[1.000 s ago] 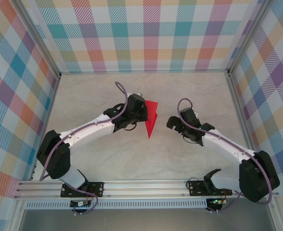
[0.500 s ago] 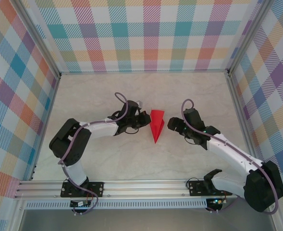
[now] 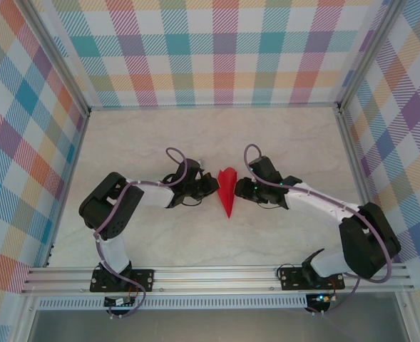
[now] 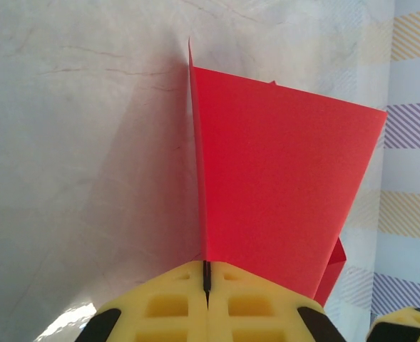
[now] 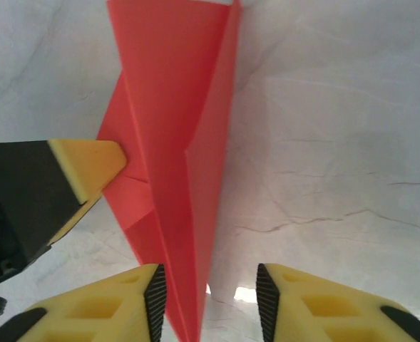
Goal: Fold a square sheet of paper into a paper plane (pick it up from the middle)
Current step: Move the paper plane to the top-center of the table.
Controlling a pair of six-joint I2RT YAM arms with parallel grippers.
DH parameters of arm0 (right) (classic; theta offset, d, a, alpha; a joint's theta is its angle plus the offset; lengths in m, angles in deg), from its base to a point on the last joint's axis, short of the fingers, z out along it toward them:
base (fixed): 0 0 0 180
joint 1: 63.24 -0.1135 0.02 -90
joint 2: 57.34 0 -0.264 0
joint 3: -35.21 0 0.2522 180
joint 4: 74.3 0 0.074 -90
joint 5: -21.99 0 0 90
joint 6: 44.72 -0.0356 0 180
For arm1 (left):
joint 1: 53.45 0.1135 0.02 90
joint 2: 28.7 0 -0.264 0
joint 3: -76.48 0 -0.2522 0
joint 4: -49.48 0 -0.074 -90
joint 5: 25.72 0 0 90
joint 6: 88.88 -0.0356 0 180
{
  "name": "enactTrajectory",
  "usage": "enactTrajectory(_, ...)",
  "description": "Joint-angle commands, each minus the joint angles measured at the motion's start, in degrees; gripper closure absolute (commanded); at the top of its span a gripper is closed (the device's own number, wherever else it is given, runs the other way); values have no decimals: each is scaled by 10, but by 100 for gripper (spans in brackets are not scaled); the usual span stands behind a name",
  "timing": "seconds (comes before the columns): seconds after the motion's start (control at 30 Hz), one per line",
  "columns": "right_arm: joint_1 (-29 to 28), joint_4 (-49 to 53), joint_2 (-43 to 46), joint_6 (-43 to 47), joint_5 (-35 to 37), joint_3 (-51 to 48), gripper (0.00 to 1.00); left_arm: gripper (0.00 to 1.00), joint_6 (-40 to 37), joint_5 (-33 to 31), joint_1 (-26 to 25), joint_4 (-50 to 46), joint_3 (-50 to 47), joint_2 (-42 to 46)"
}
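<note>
Plane held at mid-table, one gripper on each side of it.

From overhead I see the plane (image 3: 227, 191) on the bare table (image 3: 160, 235), its nose toward 6 o'clock and its blunt tail toward 12. My left gripper (image 3: 212, 187) comes in at the plane's 9 o'clock. On its wrist camera the yellow fingers are pressed together with the red paper caught in the seam between them, so it is pinching the plane. My right gripper (image 3: 242, 188) sits at the plane's 3 o'clock. On its wrist camera the jaws stand partly spread. A red fold runs down between them, close against one pad, with a clear gap to the other.
</note>
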Motion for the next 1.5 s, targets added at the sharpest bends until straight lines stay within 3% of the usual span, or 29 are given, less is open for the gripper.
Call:
enactTrajectory(0.0,-19,-1,-24,3,3,36,64,100,1,1,9,20,-5,-4)
enactTrajectory(0.17,-40,11,-53,3,11,59,65,100,-2,9,9,21,-1,-7)
enactTrajectory(0.33,-54,30,-76,1,22,79,58,100,-2,12,9,19,0,-9)
enactTrajectory(1.1,-68,68,-153,-17,19,119,52,100,-2,24,9,23,0,-14)
enactTrajectory(1.37,-70,84,-168,-30,39,128,58,97,-2,22,9,22,-5,-9)
enactTrajectory(1.47,-71,100,-172,-35,54,133,70,94,-3,17,9,16,-7,-2)
